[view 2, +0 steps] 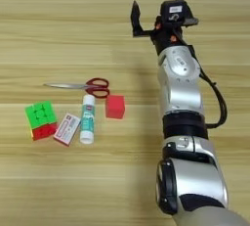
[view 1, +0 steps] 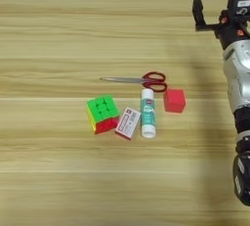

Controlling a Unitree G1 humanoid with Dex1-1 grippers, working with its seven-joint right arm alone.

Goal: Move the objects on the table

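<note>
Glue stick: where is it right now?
The glue stick lies left of centre in the right eye view, between the flat box and the red cube, its top end just below the scissors.

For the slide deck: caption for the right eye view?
Right arm's end effector raised beyond scissors, red cube, glue stick, flat box and puzzle cube.

Matt wood-grain table (view 1: 58, 34), scissors (view 1: 136, 79) with metal blades, seemingly plastic red cube (view 1: 174, 101), glossy silver forearm (view 2: 179, 80)

Five objects (view 1: 141, 105) on table (view 1: 49, 34)
</note>
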